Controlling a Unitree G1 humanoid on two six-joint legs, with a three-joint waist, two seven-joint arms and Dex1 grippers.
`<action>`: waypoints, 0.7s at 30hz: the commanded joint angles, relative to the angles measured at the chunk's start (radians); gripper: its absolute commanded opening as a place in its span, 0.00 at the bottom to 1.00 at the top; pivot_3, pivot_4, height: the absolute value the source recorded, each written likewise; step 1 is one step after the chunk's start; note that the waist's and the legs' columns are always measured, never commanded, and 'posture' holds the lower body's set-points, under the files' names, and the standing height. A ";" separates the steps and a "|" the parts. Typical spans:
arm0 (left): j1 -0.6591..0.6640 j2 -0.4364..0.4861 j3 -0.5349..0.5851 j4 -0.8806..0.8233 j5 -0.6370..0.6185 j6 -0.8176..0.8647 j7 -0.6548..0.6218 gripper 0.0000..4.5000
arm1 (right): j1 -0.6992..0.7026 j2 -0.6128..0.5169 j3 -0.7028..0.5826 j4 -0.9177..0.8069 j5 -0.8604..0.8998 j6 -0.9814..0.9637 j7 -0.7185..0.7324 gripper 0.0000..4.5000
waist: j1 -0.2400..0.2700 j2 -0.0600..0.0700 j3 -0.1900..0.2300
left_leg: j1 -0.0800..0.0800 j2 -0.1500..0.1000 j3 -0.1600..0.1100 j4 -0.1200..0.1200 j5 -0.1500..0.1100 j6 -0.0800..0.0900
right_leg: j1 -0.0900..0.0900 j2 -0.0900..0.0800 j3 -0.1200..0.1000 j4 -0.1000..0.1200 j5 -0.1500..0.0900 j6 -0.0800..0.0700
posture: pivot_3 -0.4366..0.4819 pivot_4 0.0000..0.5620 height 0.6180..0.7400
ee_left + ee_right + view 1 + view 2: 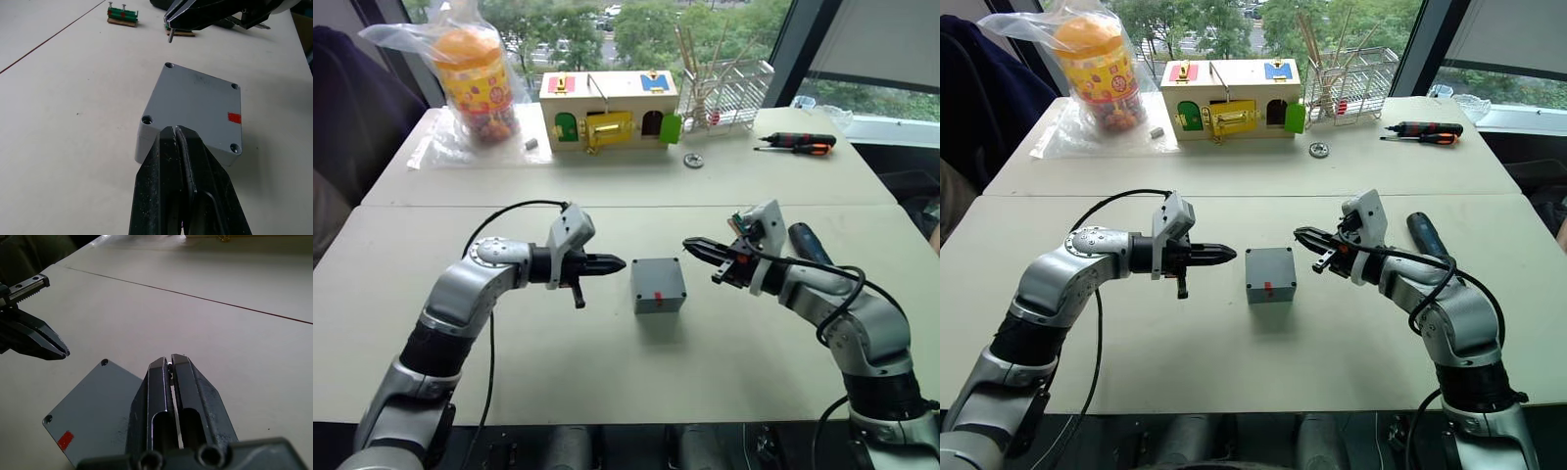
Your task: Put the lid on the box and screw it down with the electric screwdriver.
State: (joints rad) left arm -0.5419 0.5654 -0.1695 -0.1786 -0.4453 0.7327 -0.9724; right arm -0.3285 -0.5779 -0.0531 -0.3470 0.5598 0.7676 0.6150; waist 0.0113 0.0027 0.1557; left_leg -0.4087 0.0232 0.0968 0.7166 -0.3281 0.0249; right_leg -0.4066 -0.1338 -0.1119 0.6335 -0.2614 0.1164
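The grey box [658,286] with a small red mark stands mid-table, and the lid [195,105] with its corner screw holes lies flat on top of it. My left gripper [619,263] hovers just left of the box, shut and empty. Just right of the box and slightly above it, my right gripper [690,245] is shut on a small metal screw [169,37] that hangs from its tip. The electric screwdriver [808,243], dark blue-black, lies on the table behind my right forearm.
At the back stand a wooden lock box [607,110], a bagged candy jar [475,83] and a wire rack [729,93]. Two hand screwdrivers [798,144] lie back right. Small green blocks [122,14] holding screws sit beyond the right gripper.
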 commanded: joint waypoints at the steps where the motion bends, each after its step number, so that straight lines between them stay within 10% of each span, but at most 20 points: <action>1: 0.006 0.001 0.028 -0.041 -0.019 0.001 0.013 0.00 | -0.008 -0.003 -0.003 -0.010 -0.004 -0.016 0.011 0.01 | 0.001 0.000 0.000 | 0.000 0.000 0.000 0.000 0.000 0.000 | 0.000 0.000 0.000 0.000 0.000 0.000 | 0.48 0.27 0.74; 21: 0.007 -0.005 0.023 -0.029 -0.015 -0.011 0.026 0.00 | -0.009 0.009 0.045 0.033 -0.047 -0.041 0.035 0.01 | 0.001 0.000 0.000 | 0.000 0.000 0.000 0.001 0.000 0.000 | 0.000 0.000 0.000 0.000 0.000 0.000 | 0.48 0.27 0.74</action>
State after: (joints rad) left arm -0.5251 0.5633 -0.1689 -0.1808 -0.4487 0.7356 -0.9505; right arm -0.3286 -0.5741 -0.0049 -0.2981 0.5135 0.7474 0.6424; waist 0.0121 0.0027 0.1557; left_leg -0.4087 0.0231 0.0971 0.7171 -0.3281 0.0249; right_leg -0.4065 -0.1340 -0.1119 0.6335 -0.2614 0.1165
